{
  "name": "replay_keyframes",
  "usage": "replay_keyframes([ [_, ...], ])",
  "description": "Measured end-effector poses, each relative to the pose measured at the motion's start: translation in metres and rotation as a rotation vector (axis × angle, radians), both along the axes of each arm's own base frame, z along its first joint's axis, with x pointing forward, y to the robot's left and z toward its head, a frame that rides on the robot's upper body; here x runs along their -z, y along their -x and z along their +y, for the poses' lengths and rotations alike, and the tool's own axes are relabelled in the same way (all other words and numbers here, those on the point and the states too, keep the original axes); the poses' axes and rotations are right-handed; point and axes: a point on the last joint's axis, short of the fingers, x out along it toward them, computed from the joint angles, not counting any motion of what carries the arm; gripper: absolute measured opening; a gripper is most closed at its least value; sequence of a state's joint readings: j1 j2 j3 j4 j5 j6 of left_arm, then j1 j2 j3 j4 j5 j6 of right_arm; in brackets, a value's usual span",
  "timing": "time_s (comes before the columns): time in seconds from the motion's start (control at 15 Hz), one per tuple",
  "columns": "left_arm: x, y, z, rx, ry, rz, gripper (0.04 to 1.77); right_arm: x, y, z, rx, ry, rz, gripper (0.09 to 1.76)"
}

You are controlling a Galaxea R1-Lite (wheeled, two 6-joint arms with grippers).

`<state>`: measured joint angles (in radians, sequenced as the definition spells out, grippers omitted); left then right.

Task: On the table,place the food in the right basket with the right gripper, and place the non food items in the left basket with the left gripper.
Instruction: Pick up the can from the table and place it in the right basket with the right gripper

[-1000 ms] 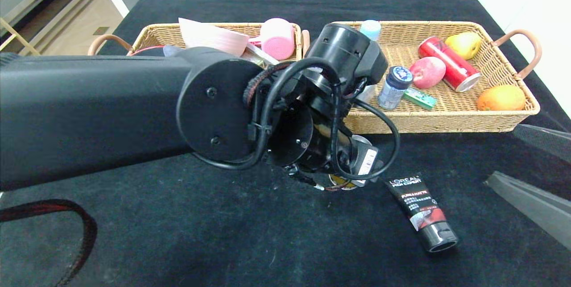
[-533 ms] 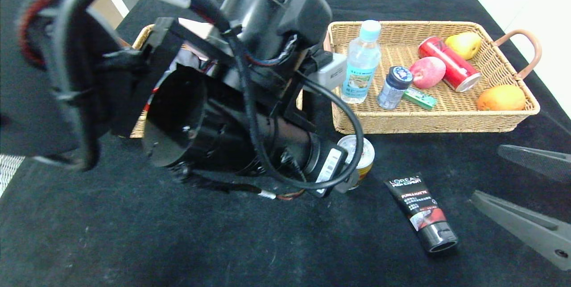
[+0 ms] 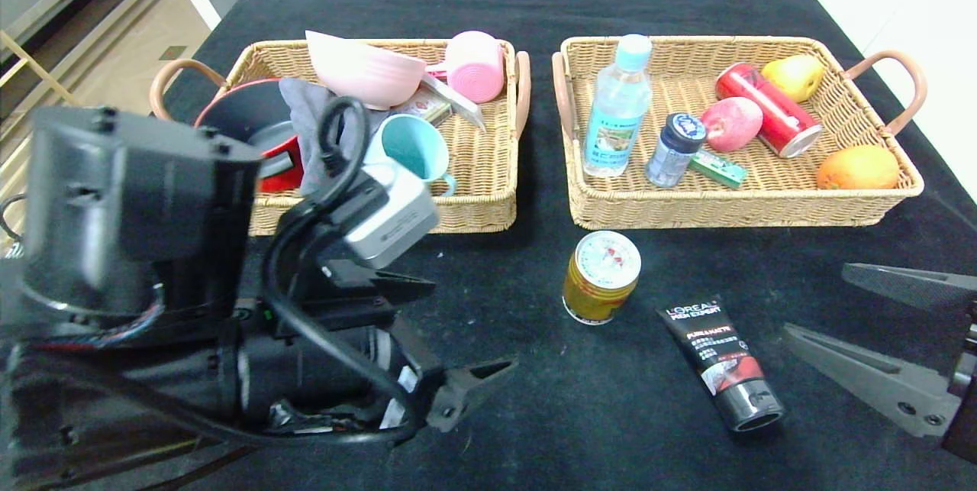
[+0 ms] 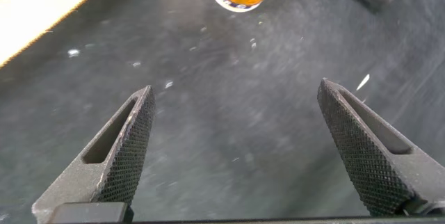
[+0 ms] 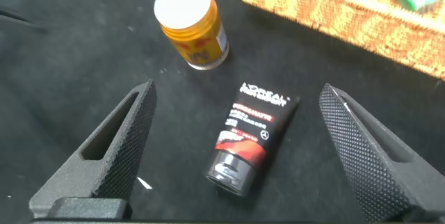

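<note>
Table: the large flat table (image 3: 534, 415) draped in black cloth lies under both grippers and carries everything else.
Left arm: the black left gripper (image 3: 450, 346) on its thick cabled wrist hangs low over the cloth at the near left, its two tapered fingers (image 4: 128, 140) spread wide with nothing between them.
Right arm: the black right gripper (image 3: 878, 331) reaches in from the near right edge, fingers (image 5: 115, 151) also wide apart and empty.
Left basket: the shallow tan wicker left basket (image 3: 488, 201) with brown loop handles sits beyond the left gripper; in it are a wide pale pink bowl (image 3: 365, 71), a folded grey towel (image 3: 305, 121), a small pink ribbed cup (image 3: 475, 66), a teal mug (image 3: 416, 149) and a red and black pan (image 3: 256, 128).
Right basket: the twin wicker right basket (image 3: 733, 208) lies beyond the right gripper and holds a clear water bottle with pale blue cap (image 3: 618, 105), a small clear jar with dark blue lid (image 3: 675, 149), a red can (image 3: 767, 109), a reddish apple (image 3: 731, 123), a yellow pear (image 3: 794, 75), an orange (image 3: 856, 167) and a small green packet (image 3: 717, 168).
Tube: the black L'Oreal tube with red band (image 3: 721, 361) lies flat on the cloth just ahead of the right gripper's open fingers, cap end nearest the robot.
Can: the gold-yellow can with white top (image 3: 601, 277) stands upright between the two grippers, near the tube, just in front of the right basket.
</note>
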<state>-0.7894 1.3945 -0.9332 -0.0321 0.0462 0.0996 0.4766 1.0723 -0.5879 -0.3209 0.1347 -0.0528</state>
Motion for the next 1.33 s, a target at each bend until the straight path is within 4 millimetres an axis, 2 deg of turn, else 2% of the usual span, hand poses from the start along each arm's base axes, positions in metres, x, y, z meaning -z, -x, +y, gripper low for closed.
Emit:
replay_keyframes([
  [0.2,0.012,0.011,0.045,0.012,0.044,-0.049,1.7,-0.001,-0.007,0.01,0.027,0.047,0.049,1.71],
  [0.33,0.01,0.014,0.062,-0.024,0.064,-0.076,1.7,-0.008,-0.01,0.022,0.058,0.08,0.06,1.71],
  [0.53,0.005,0.014,0.071,-0.002,0.105,-0.098,1.7,-0.025,-0.01,0.049,0.145,0.139,0.065,1.71],
  [0.93,-0.002,0.013,0.082,-0.055,0.124,-0.133,1.71,-0.055,-0.021,0.129,0.345,0.071,0.151,1.71],
  [1.07,-0.006,0.013,0.083,-0.062,0.143,-0.164,1.71,-0.056,-0.027,0.153,0.387,0.018,0.206,1.71],
  [1.33,-0.013,0.019,0.088,-0.071,0.163,-0.199,1.71,-0.039,-0.043,0.187,0.448,-0.013,0.27,1.71],
])
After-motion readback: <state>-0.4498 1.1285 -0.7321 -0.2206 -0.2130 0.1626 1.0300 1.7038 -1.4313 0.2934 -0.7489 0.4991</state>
